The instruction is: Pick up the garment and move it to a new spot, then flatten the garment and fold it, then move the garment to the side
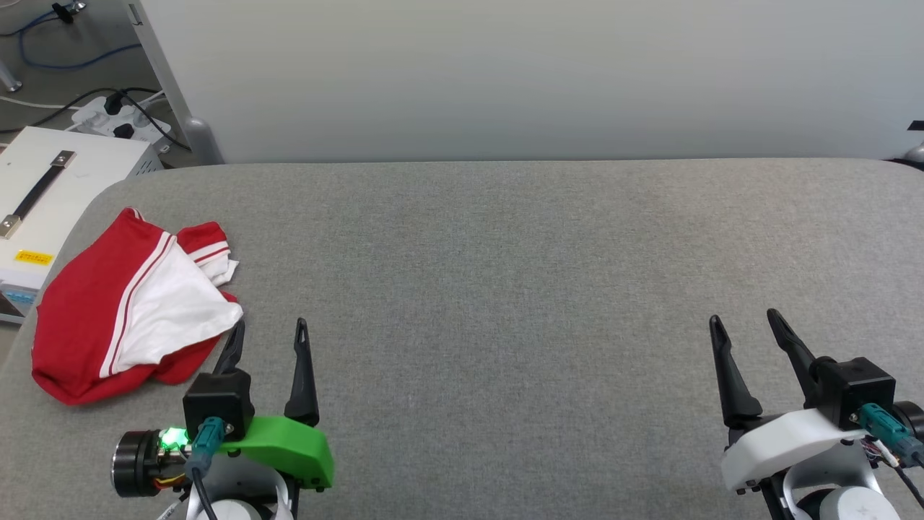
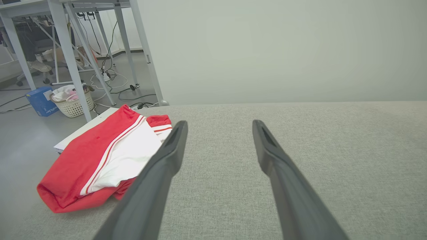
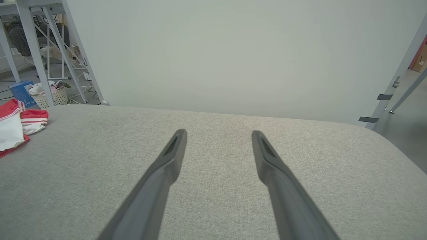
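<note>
The garment (image 1: 108, 318), red with white sleeves and red-white striped trim, lies folded in a loose bundle near the left edge of the grey table (image 1: 505, 289). In the left wrist view the garment (image 2: 96, 160) sits left of my fingers; in the right wrist view the garment (image 3: 16, 126) lies at the far left. My left gripper (image 1: 271, 332) stands open just right of the bundle, holding nothing, its left finger close to the cloth's edge. My right gripper (image 1: 743, 321) is open at the lower right, far from the garment, over bare table.
A white box (image 1: 43, 202) with a black handle stands off the table's left edge. A pale wall panel (image 1: 505, 72) backs the table. On the floor to the left are cables, table legs and a white basket (image 2: 71, 100).
</note>
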You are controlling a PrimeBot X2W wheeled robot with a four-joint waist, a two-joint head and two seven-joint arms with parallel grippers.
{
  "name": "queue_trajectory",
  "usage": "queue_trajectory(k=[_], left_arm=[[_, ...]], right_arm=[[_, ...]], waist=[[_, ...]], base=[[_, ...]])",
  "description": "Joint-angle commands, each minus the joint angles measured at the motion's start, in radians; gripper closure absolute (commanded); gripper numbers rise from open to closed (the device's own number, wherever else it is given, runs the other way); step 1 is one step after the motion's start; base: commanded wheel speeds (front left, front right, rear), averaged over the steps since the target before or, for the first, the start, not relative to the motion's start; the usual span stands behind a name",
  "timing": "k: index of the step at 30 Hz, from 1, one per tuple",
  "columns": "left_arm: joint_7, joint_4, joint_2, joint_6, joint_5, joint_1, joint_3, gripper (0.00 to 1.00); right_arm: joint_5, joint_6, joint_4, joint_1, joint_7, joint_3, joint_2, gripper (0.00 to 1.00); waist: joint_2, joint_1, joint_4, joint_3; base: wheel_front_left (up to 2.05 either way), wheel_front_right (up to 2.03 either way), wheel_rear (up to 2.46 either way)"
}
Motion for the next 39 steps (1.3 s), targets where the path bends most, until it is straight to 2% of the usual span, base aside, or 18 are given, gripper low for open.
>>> queue_trajectory(k=[1,39], left_arm=[[-0.011,-0.005,-0.001,0.007,-0.005,-0.006,-0.002,0.0],[-0.09,0.0,-0.003,0.034,-0.03,-0.007,-0.038,0.0]], right_arm=[[0.008,0.0,-0.01,0.013,-0.012,-0.002,0.0,0.0],[0.033,0.0,-0.034,0.046,-0.09,0.008,0.0,0.0]], waist=[[0.0,0.0,0.0,0.0],[0.0,0.0,0.002,0.012]], base=[[0.0,0.0,0.0],[0.0,0.0,0.0]])
